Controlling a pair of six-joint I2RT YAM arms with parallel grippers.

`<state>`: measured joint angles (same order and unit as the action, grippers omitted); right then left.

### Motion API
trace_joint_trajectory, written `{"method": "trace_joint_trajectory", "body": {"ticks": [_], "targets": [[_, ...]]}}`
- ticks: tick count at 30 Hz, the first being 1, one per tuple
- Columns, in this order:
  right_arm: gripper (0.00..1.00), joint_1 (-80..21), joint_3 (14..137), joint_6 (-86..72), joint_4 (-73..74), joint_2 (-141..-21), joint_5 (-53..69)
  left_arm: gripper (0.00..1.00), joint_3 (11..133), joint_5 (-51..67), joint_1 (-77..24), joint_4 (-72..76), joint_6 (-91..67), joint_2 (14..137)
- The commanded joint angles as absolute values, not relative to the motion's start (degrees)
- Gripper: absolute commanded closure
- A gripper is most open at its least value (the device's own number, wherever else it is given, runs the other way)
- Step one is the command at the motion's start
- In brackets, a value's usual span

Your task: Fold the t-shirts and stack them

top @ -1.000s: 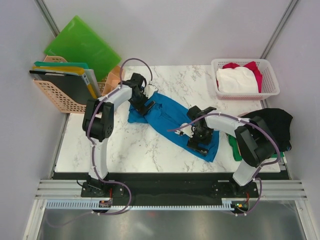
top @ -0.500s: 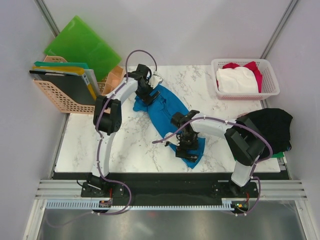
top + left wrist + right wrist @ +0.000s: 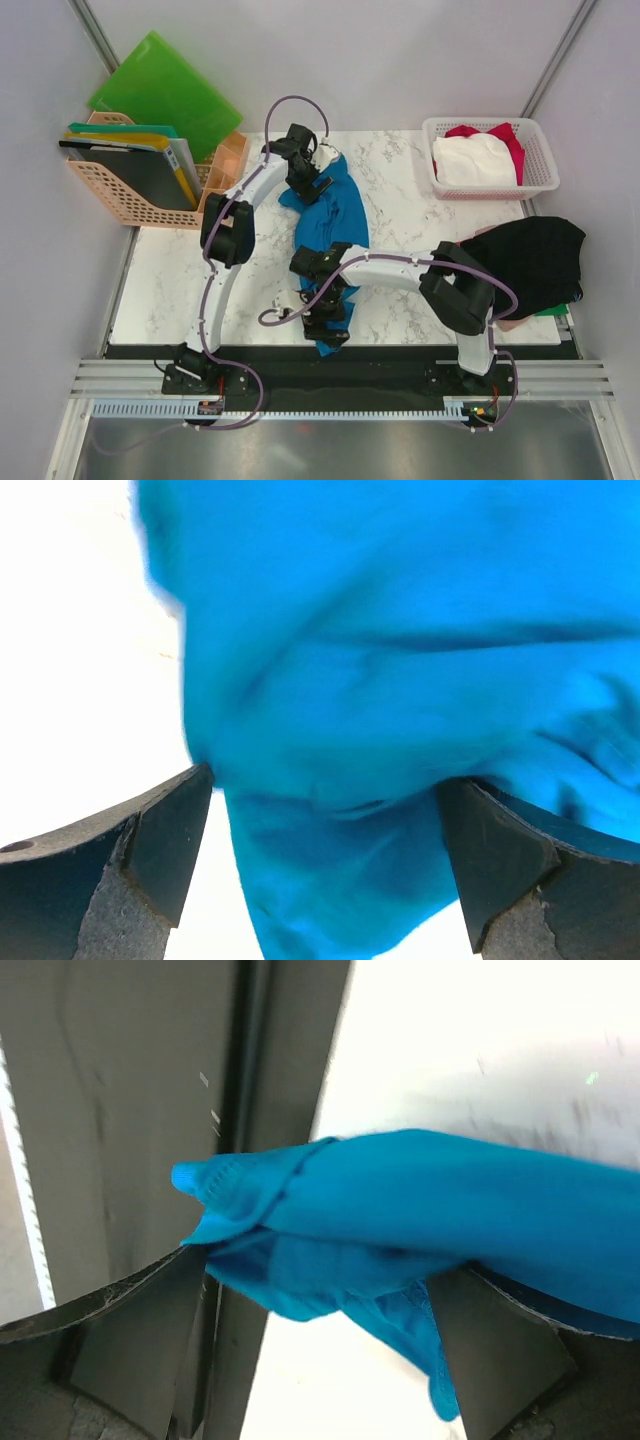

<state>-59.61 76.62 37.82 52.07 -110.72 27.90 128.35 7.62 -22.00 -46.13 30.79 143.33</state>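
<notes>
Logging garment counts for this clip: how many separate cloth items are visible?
6: blue t-shirt mid-table between both arms; white cloth and red cloth in the basket; black, green and pink cloths at right edge. Others may be hidden beneath.

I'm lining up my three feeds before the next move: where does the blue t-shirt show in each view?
Top external: blue t-shirt runs down the table's middle, from the left gripper to the right gripper.
Left wrist: it fills most of the frame, bunched between the fingers.
Right wrist: a band from the right edge to centre, between the fingers.
Shared landmark: the white marble tabletop.
</notes>
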Motion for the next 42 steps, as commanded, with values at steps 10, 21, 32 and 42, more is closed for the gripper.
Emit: {"method": "trace_joint_trajectory", "body": {"ticks": [10,21,32,42], "targets": [[0.02,-63.10,76.11,37.88,48.69,-105.56,32.61,0.00,133.33,7.21,-22.76,-43.86,33.22,149.06],[0.02,-63.46,86.74,36.48,56.60,-91.87,31.04,0.00,131.14,10.02,-23.55,-42.81,33.22,133.44],[0.02,-57.49,89.21,36.30,55.11,-83.50,22.68,0.00,129.65,3.96,-23.64,-37.45,36.65,107.69],[0.02,-41.75,78.75,24.88,35.61,-77.86,5.04,0.00,94.32,5.98,-23.21,-26.97,30.24,71.46]]}}
